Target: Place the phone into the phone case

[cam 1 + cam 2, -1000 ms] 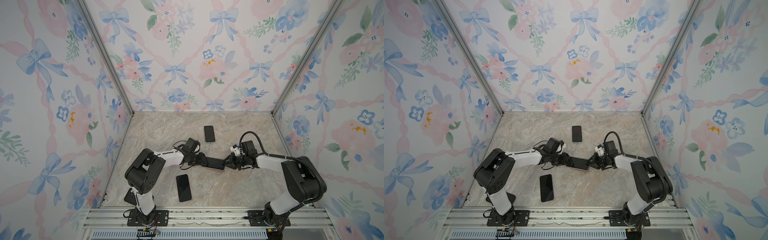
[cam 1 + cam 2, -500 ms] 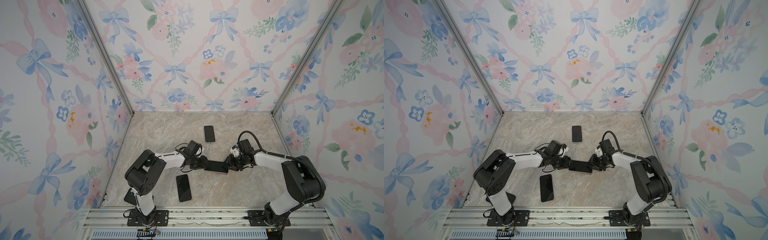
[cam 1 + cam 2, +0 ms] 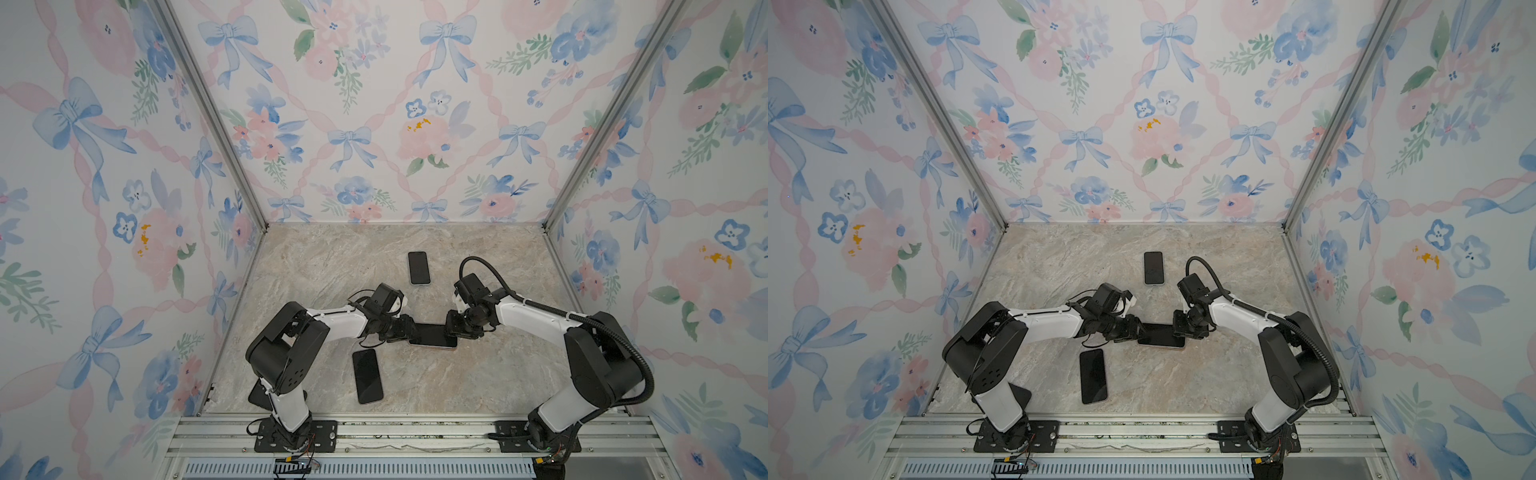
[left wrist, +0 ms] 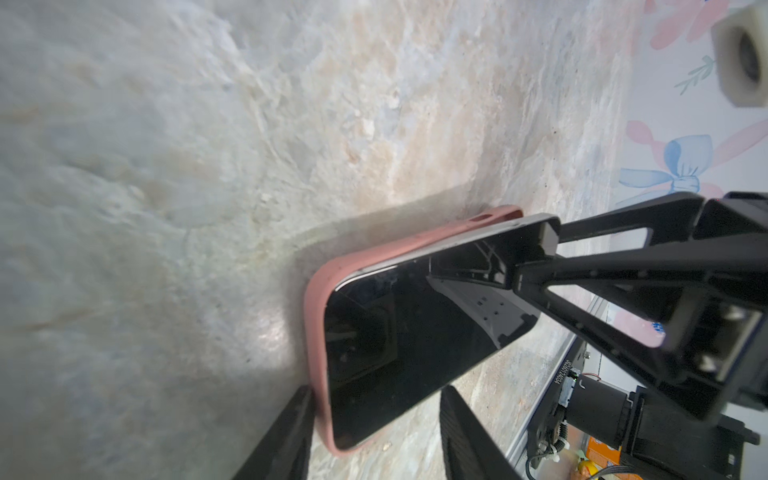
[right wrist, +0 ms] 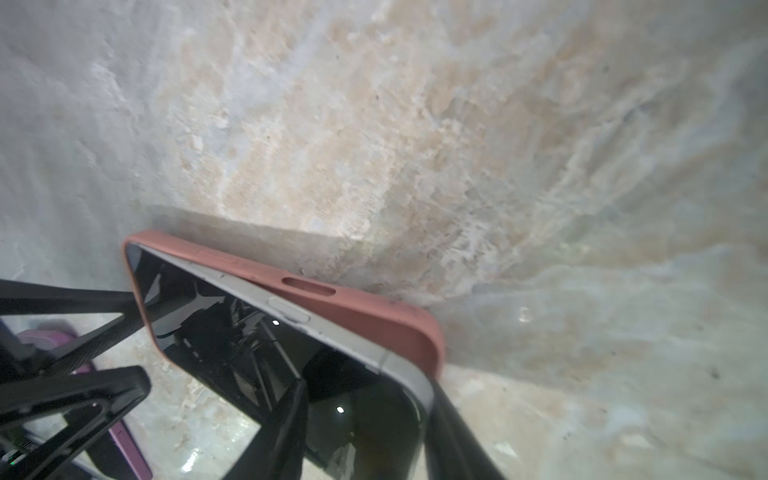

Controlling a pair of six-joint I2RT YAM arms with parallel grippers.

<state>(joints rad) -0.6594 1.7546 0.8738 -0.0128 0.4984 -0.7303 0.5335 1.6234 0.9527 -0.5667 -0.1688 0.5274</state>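
The phone [image 4: 415, 332] lies screen-up near the middle of the desk [image 3: 478, 374], part-seated in a dusty-pink phone case [image 4: 316, 316]. The left end is down inside the lip, while the other, with its pale metal frame and side button, rides up clear of the case wall.

At its left end, we find the left claw [image 4: 376, 392] with its jaws parted astride the width of phone and case. One finger is hard by the pink wall and the other by the far edge of the glass, and we cannot tell whether it is clamping or only bracketing.

At the right end, the right claw [image 5: 370, 386] stands with its jaws apart and holds nothing. One finger lies over the screen and the other sits just outside the raised corner.

We judge the phone stiff, fairly dense and unbending, with slick glass that offers poor purchase and would not forgive a hard point load. The case looks soft and rubbery, so its lip should stretch over a corner and snap back. The best hold, to our eye, is across the case's outer walls at one end to pin it. Pressure can then go down along the raised metal edge near the corners rather than mid-screen.

Two spare phones lie apart on the desk, a dark one [image 3: 368, 376] near the front and another [image 3: 418, 268] farther back.
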